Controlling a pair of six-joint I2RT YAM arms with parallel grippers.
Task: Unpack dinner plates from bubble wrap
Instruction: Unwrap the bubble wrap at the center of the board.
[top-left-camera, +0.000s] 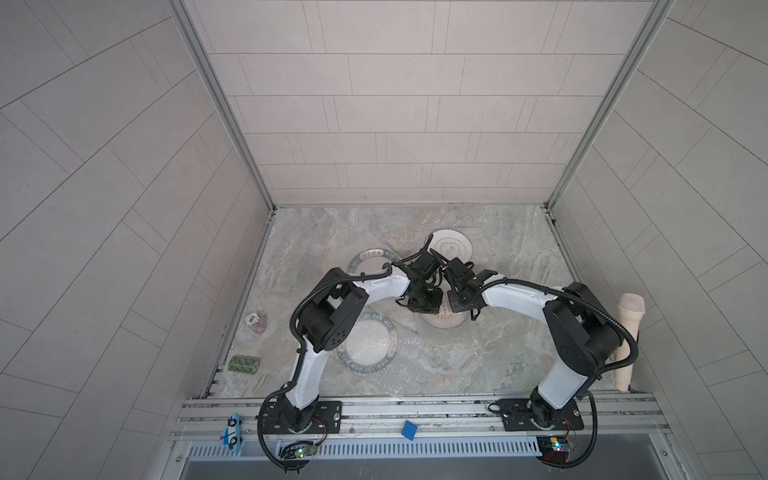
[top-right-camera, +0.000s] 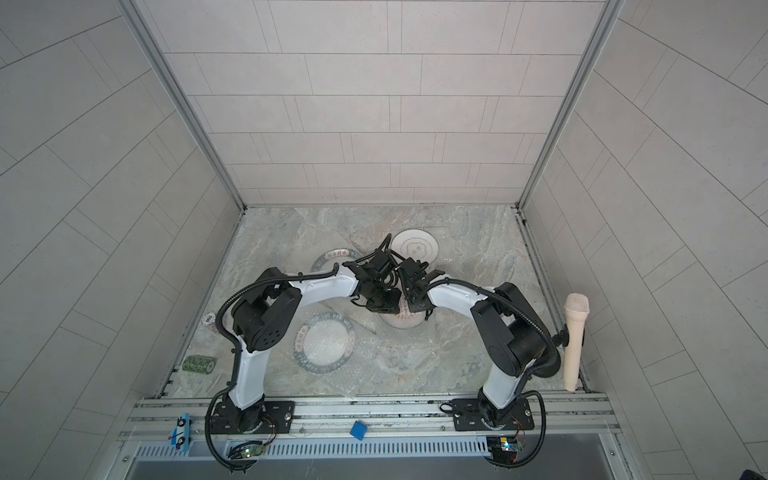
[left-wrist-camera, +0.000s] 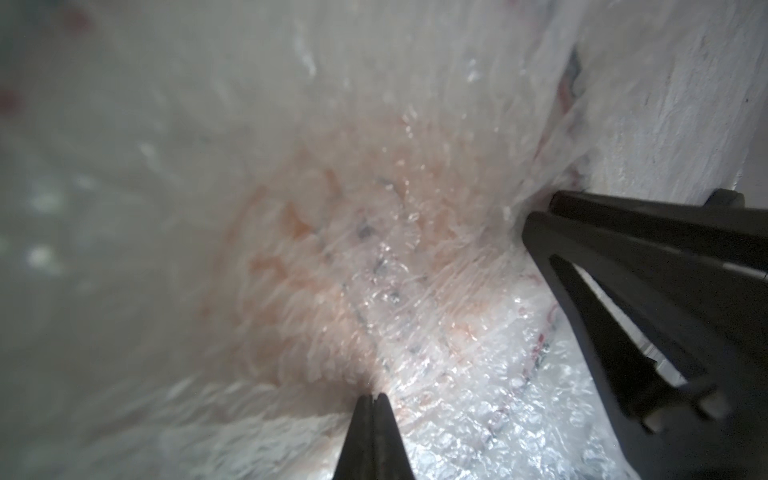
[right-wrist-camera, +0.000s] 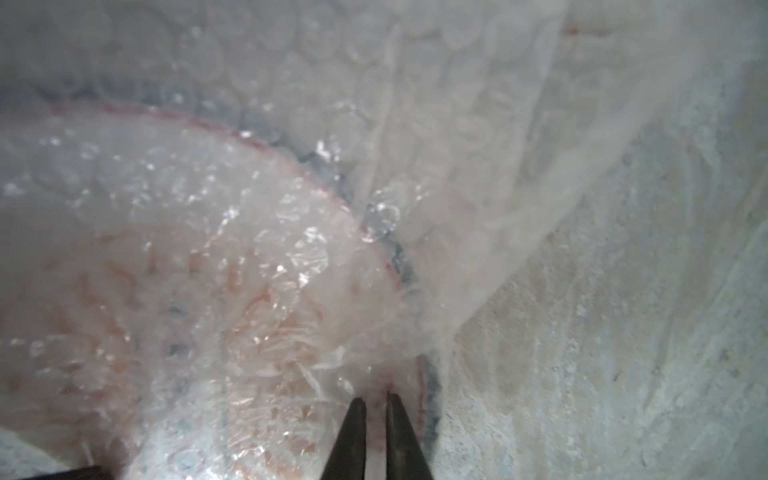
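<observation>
Clenched tight on a pinch of bubble wrap (left-wrist-camera: 415, 291): jaws of the left gripper (left-wrist-camera: 374, 401). Nipped almost together, seemingly on the same sheet (blurred close-up): those of the right gripper (right-wrist-camera: 376, 401). Underneath, wrapped orange sunburst plate (right-wrist-camera: 166, 270), mid table (top-left-camera: 498, 257).

A grey marbled surface (top-left-camera: 519, 332) carries a small green patterned roll (top-left-camera: 244, 364) near its front left corner, with a pinkish textured cup (top-left-camera: 254, 323) lying behind it. A cream microphone-shaped piece (top-left-camera: 628, 345) stands along the right edge, while a blue block (top-left-camera: 409, 430) and a blue toy car (top-left-camera: 230, 431) rest on the front rail.
</observation>
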